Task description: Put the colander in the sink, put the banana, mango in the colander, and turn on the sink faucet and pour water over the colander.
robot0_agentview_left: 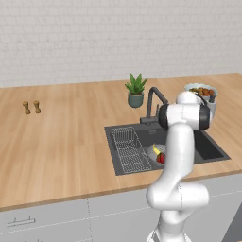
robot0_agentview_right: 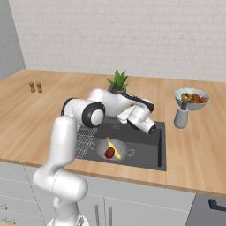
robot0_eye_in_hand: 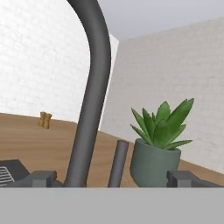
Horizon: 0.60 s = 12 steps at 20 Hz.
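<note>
Now, at the far left of the left base view, two small brown shakers [robot0_agentview_left: 31, 107] stand on the wooden counter [robot0_agentview_left: 61, 142]. More to the right lies the wide dark-grey rectangular sink [robot0_agentview_right: 145, 152], with one rectangular wire rack [robot0_agentview_left: 128, 149] in its left part. In the middle of the basin sits one shallow round light-grey metal colander [robot0_agentview_right: 115, 149], and inside it lie one small bright yellow banana [robot0_agentview_right: 113, 148] and one small rounded reddish mango [robot0_agentview_right: 109, 153], touching each other.

Behind the sink rises one tall dark-grey faucet [robot0_eye_in_hand: 89, 100] with an arched spout, and just right of its stem stands the small upright side lever [robot0_eye_in_hand: 118, 162]. No water runs yet. The gripper [robot0_eye_in_hand: 111, 179] is spread wide and holds nothing; its dark tips stand at both sides of the stem and the lever.

I judge that the lever is stiff, smooth and thin, so it may slip; it is better to take it near its top and push gently.

Just left of the faucet stands one green plant in a grey pot [robot0_eye_in_hand: 155, 164], and further right stand one grey bottle [robot0_agentview_right: 180, 117] and one pale bowl of orange-red fruit [robot0_agentview_right: 192, 98].
</note>
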Motion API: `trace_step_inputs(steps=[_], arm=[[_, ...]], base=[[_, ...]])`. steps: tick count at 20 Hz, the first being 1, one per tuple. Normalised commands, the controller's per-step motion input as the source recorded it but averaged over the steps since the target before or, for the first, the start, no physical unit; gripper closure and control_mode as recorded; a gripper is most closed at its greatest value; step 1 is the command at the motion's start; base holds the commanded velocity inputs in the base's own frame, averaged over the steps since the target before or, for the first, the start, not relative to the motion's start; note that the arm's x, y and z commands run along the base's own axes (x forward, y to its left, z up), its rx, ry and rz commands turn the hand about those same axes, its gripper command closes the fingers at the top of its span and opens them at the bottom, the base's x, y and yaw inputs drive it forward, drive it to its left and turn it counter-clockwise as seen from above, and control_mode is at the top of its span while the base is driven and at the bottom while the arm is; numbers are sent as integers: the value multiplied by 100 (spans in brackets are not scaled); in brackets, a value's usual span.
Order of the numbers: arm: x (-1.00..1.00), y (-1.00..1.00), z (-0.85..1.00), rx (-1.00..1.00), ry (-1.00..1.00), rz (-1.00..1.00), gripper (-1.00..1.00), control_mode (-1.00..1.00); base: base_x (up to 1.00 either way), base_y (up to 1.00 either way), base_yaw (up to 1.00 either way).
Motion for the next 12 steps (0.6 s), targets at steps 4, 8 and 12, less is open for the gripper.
trace_step_inputs(steps=[4,8,12], arm=[[18,23,3,0,1,0,-100,-100],[27,22,0,0,3,0,-100,-100],[31,18,0,0,1,0,-100,-100]], base=[[0,0,0],[0,0,0],[0,0,0]])
